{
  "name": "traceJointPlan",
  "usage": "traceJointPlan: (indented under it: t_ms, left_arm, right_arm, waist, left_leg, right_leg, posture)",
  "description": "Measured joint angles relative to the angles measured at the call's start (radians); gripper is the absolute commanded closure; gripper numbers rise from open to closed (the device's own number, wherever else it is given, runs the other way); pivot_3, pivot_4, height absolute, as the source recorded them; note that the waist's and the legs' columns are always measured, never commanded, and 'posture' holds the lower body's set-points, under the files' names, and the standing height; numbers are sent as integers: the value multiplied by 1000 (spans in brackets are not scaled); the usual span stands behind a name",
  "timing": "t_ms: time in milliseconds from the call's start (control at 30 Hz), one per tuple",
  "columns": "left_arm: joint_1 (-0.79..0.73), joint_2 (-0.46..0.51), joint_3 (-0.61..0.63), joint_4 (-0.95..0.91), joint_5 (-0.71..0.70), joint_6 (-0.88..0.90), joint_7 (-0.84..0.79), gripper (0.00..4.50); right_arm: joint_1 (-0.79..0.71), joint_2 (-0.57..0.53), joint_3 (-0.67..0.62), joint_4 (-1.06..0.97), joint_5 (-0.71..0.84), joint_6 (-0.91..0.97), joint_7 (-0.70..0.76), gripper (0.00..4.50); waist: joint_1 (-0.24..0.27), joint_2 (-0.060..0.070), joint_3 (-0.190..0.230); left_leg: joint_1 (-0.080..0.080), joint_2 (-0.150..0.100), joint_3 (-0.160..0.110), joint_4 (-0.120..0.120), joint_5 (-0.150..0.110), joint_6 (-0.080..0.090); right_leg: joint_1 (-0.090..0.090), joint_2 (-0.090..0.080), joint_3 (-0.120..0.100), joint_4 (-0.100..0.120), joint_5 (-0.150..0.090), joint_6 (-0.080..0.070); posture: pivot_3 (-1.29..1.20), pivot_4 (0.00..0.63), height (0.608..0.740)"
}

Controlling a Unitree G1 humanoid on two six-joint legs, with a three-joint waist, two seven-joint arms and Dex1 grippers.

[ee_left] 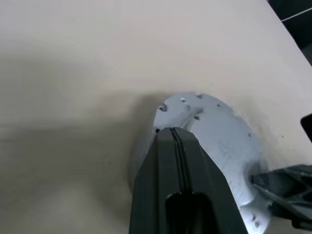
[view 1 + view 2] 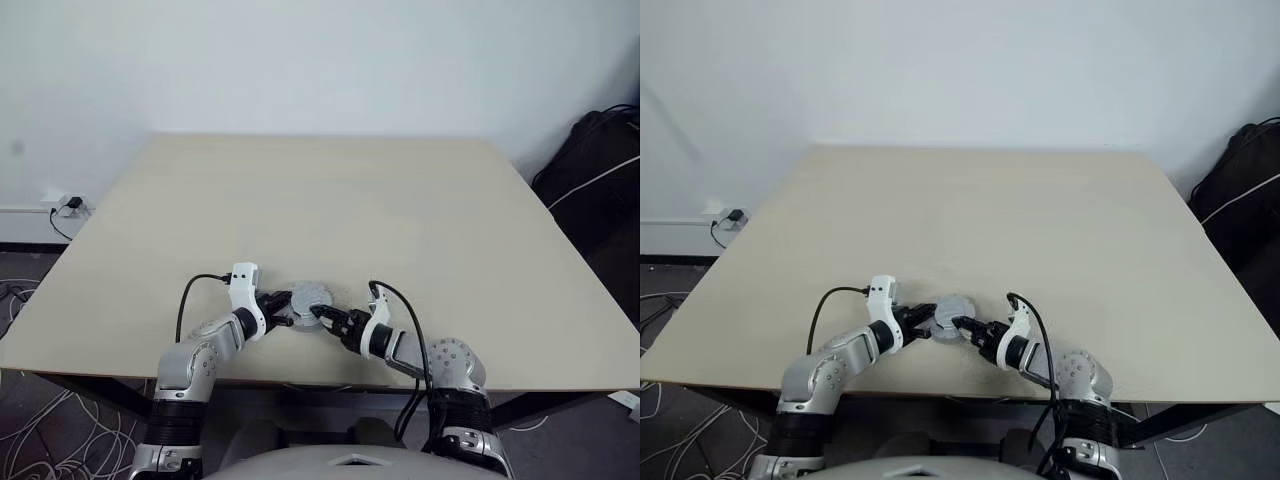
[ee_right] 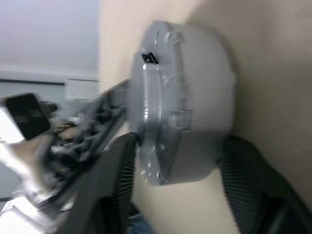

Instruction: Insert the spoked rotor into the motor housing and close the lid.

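The assembled motor housing (image 2: 311,297) sits on the pale bench (image 2: 400,210) near its front edge, w/ the lid (image 1: 222,141) lying flat on top as a grey disc w/ small holes and notches round the rim. The left gripper (image 2: 283,305) reaches in from the left, its two black fingers (image 1: 178,175) pressed together w/ no gap between them, tips resting on the lid's top close to its edge. The right gripper (image 2: 322,318) comes in from the right. In the right wrist view its ribbed black fingers (image 3: 248,180) stand one on each side of the housing's grey body (image 3: 195,97), straddling it; cannot tell whether the pads press on it or stand just clear. The right gripper's fingertip also shows in the left wrist view at the lid's rim. The two grippers meet at the housing from opposite sides, forearms angled inward. Off the bench: a wall socket w/ a plug (image 2: 68,205) on the left and a black bag (image 2: 600,170) on the right.
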Motion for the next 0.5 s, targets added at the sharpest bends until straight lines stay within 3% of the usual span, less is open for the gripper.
traceJointPlan:
  t_ms: [100, 500]
  left_arm:
    - [5, -5, 0, 0, 6, 0, 2, 4500]
    - [9, -12, -1, -4, 6, -4, 0, 4500]
  right_arm:
    - [15, 0, 0, -17, 16, 18, -12, 3196]
    - [38, 0, -2, -46, 53, 39, -47, 3200]
  waist:
    - [3, 0, 0]
    - [8, 1, 0]
  left_leg:
    - [0, 0, 0, 0, 0, 0]
    - [-1, 0, 0, 0, 0, 0]
  right_leg:
    - [0, 0, 0, 0, 1, 0]
    - [0, -1, 0, -1, 1, 0]
  posture:
    - [0, 0, 740]
    - [0, 0, 740]
